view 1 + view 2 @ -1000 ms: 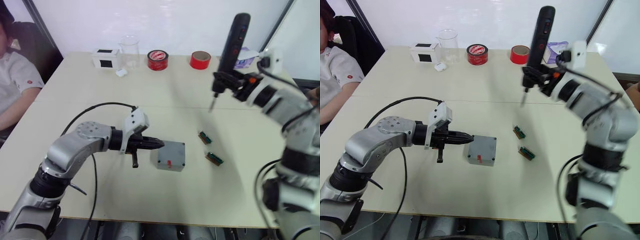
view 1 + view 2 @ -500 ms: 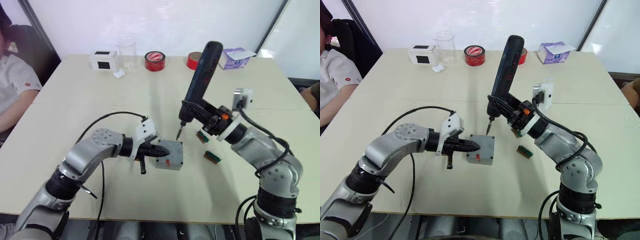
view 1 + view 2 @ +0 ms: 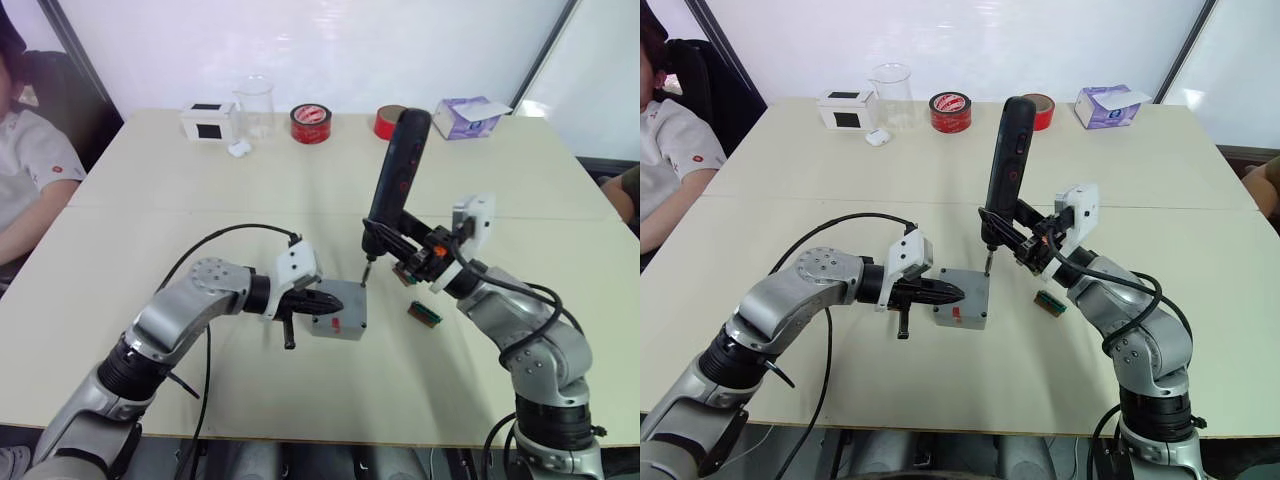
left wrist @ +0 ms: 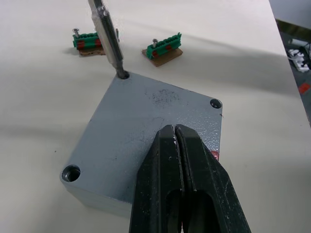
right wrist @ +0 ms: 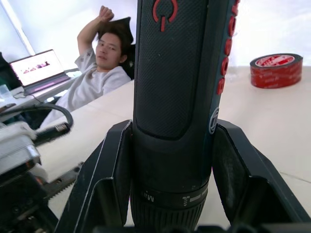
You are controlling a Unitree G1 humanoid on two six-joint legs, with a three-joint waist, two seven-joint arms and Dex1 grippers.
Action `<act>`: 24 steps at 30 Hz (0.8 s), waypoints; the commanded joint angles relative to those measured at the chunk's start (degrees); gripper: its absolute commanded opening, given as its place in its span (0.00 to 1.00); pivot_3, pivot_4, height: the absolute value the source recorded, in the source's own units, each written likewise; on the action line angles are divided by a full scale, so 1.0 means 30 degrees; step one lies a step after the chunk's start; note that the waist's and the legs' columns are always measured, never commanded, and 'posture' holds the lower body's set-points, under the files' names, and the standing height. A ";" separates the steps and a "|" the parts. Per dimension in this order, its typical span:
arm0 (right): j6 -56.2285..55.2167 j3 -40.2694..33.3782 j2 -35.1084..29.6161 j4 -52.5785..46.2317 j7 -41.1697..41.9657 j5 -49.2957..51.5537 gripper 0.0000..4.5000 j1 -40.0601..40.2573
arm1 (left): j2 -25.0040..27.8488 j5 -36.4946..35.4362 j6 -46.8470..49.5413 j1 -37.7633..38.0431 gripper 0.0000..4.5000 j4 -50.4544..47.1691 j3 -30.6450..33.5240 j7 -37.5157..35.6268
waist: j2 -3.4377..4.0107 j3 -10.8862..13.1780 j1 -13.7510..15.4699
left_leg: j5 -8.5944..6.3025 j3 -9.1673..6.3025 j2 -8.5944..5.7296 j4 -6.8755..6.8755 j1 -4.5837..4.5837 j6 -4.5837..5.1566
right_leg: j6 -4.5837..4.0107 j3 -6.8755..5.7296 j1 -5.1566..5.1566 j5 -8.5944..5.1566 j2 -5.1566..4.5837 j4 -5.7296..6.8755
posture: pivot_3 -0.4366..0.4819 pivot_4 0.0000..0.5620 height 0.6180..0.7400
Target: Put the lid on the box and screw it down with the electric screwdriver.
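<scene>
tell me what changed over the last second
The right gripper swung the electric screwdriver down from high over the table's far side; its bit now sits in a corner hole of the lid. The left gripper stays shut, pressing on the lid. The box hasn't moved.

The grey lid sits flush on the grey box, while the near-upright black electric screwdriver has its bit in the lid's 1 o'clock corner hole.

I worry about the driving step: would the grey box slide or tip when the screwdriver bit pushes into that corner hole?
The box is squat and flat-based, so tipping seems unlikely. On the smooth table it might slide, but the shut left end effector presses on the lid, probably pinning it.
</scene>
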 commanded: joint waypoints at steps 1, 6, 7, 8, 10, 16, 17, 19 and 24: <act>-0.1151 0.0160 -0.0056 -0.0097 0.0371 -0.0679 0.40 0.0319 | 0.0114 0.0398 0.0350 0.0171 0.00 0.0316 -0.0101 0.0030 | -0.0002 -0.0003 -0.0003 | 0.0000 -0.0001 0.0000 0.0000 0.0004 0.0000 | 0.0000 0.0000 0.0003 0.0000 0.0000 0.0000 | 0.48 0.27 1.00; -0.1643 0.0954 -0.0561 -0.0142 0.0989 -0.1445 0.40 0.1082 | 0.0219 0.0489 0.0373 0.0367 0.00 0.0161 -0.0232 0.0019 | -0.0005 -0.0028 -0.0001 | 0.0000 -0.0002 0.0001 0.0000 0.0038 0.0000 | -0.0001 0.0000 0.0029 0.0000 0.0000 0.0017 | 0.48 0.27 1.00; -0.1610 0.1291 -0.0761 -0.0192 0.1192 -0.1640 0.40 0.1369 | 0.0224 0.0569 0.0319 0.0428 0.00 0.0176 -0.0318 0.0010 | -0.0006 -0.0048 -0.0002 | 0.0000 -0.0002 0.0000 0.0000 0.0053 0.0000 | -0.0001 0.0001 0.0043 -0.0001 0.0000 0.0017 | 0.48 0.27 1.00; -0.1552 0.1653 -0.0985 -0.0216 0.1371 -0.1855 0.40 0.1646 | 0.0218 0.0652 0.0262 0.0483 0.00 0.0209 -0.0392 -0.0002 | -0.0010 -0.0078 -0.0002 | 0.0000 -0.0001 0.0001 0.0000 0.0066 0.0000 | -0.0003 0.0001 0.0058 -0.0002 0.0000 0.0016 | 0.48 0.27 1.00; -0.1457 0.2193 -0.1273 -0.0132 0.1501 -0.2202 0.40 0.2034 | 0.0177 0.0819 0.0153 0.0539 0.00 0.0316 -0.0499 -0.0027 | -0.0020 -0.0153 -0.0008 | -0.0002 -0.0002 0.0001 -0.0002 0.0101 0.0002 | -0.0005 0.0001 0.0097 -0.0007 0.0000 0.0013 | 0.48 0.27 1.00; -0.1539 0.3364 -0.1554 0.0691 0.1107 -0.3697 0.40 0.2767 | 0.0070 0.1162 -0.0079 0.0579 0.00 0.0636 -0.0644 -0.0160 | -0.0109 -0.0308 -0.0033 | -0.0043 0.0000 0.0043 -0.0070 0.0569 0.0054 | -0.0147 -0.0008 0.0547 -0.0130 0.0011 -0.0053 | 0.48 0.27 1.00; -0.1570 0.3633 -0.1680 0.0766 0.1083 -0.4060 0.40 0.2847 | 0.0035 0.1158 -0.0082 0.0578 0.00 0.0689 -0.0617 -0.0170 | -0.0129 -0.0358 -0.0034 | -0.0053 -0.0002 0.0048 -0.0072 0.0614 0.0066 | -0.0164 -0.0007 0.0589 -0.0157 0.0009 -0.0053 | 0.48 0.27 1.00; -0.1541 0.4129 -0.1930 0.0882 0.1189 -0.4593 0.40 0.3028 | -0.0043 0.1169 -0.0110 0.0604 0.00 0.0804 -0.0577 -0.0162 | -0.0150 -0.0473 -0.0028 | -0.0059 -0.0016 0.0076 -0.0075 0.0629 0.0074 | -0.0173 -0.0009 0.0605 -0.0182 0.0005 -0.0051 | 0.48 0.27 1.00; -0.1657 0.4156 -0.1707 0.1096 0.1061 -0.4655 0.40 0.3285 | -0.0205 0.1289 -0.0103 0.0749 0.00 0.0799 -0.0583 -0.0106 | -0.0212 -0.0661 0.0004 | -0.0063 -0.0034 0.0078 -0.0077 0.0635 0.0080 | -0.0185 -0.0015 0.0619 -0.0189 -0.0007 -0.0051 | 0.48 0.27 1.00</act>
